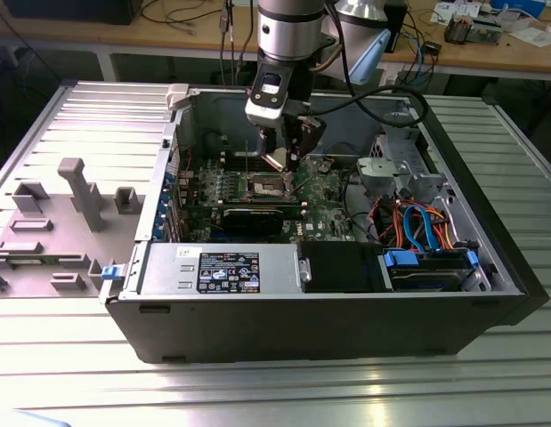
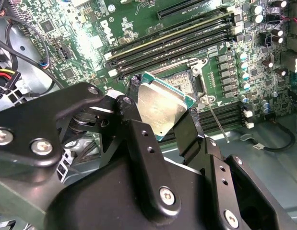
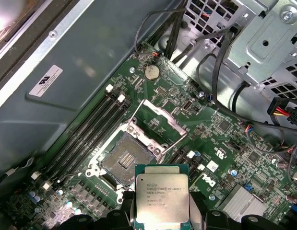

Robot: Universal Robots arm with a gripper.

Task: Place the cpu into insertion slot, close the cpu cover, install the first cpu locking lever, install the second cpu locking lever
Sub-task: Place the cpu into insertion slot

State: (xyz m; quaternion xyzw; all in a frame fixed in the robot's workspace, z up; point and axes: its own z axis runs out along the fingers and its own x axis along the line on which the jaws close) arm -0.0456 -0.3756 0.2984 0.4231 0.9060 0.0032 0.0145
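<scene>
The open computer case (image 1: 489,267) lies on its side on the ribbed metal surface (image 1: 257,391), and the arm reaches down into it from above. The pincer (image 1: 279,158) is closed on the cpu (image 1: 277,161), one black finger (image 2: 134,129) on each of two opposite edges, so the silvery top face is left bare. In the second wrist view the cpu (image 2: 165,105) sits between those fingers, at a slant to the board behind it. In the first wrist view the pincer (image 3: 161,218) holds the cpu (image 3: 161,194) with its printed face turned to the camera.

The chip hangs above the green motherboard (image 1: 324,191), close to the insertion slot (image 1: 266,185) but not in it. The slot's dark centre (image 3: 123,160) is uncovered. The cpu cover (image 3: 167,116) is swung open on the side of the slot towards the drive cage, with green board showing through its cut-out. In the second wrist view the slot (image 2: 179,79) lies just beyond the chip, and a thin metal lever (image 2: 218,122) sticks out free beside it.

Long memory slots (image 3: 90,129) run along one side of the socket. A black graphics card (image 1: 262,216) lies nearer the case's front edge, with the power supply (image 1: 217,267) in front of that. The grey drive cage (image 1: 400,169) stands at the exterior view's right, above a tangle of blue and orange cables (image 1: 422,222).
</scene>
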